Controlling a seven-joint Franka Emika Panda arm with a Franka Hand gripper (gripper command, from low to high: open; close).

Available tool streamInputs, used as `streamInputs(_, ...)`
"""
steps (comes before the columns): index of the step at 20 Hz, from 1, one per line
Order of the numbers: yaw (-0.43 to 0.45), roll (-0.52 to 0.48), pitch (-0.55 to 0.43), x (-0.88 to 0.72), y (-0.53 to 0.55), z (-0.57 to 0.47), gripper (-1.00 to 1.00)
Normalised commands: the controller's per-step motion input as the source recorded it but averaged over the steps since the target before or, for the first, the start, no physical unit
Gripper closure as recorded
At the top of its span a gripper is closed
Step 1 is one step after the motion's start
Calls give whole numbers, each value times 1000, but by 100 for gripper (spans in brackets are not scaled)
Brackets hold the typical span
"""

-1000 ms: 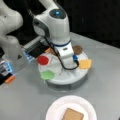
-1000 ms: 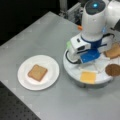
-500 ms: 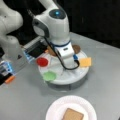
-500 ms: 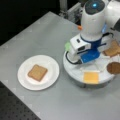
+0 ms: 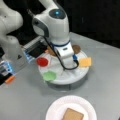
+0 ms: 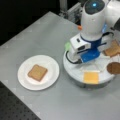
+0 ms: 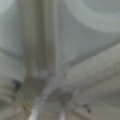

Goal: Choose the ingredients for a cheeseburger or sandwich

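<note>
Lying on the plate [image 6: 23,83] beside the tray [image 6: 75,75]: toast square [image 6: 37,72]. Waiting on the tray: cheese [image 6: 91,77], patty [image 6: 113,68], tomato [image 5: 42,61], lettuce [image 5: 49,75], second toast square [image 6: 112,50]. Still hovering low over the tray's centre, hardly shifting, nothing newly picked: gripper [image 5: 67,62], fingers hidden, grip impossible to tell.

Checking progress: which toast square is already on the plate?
The toast square alone on the white paper plate; the other toast sits in the divided tray.

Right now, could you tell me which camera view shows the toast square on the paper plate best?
A front view shows the toast square whole, centred on the paper plate. In a front view it is cut off by the bottom edge. The wrist view shows only tray dividers.
</note>
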Motion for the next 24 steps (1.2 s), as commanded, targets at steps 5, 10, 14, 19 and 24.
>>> streamInputs(5,-246,136,102,-32,99,164,-100)
streamInputs(10,-164,128,88,5,106,89,-100)
streamInputs(14,-136,125,91,-17,77,122,-100)
streamInputs(19,-156,101,69,-38,43,190,-100)
streamInputs(24,-180,80,43,-39,-7,314,-100)
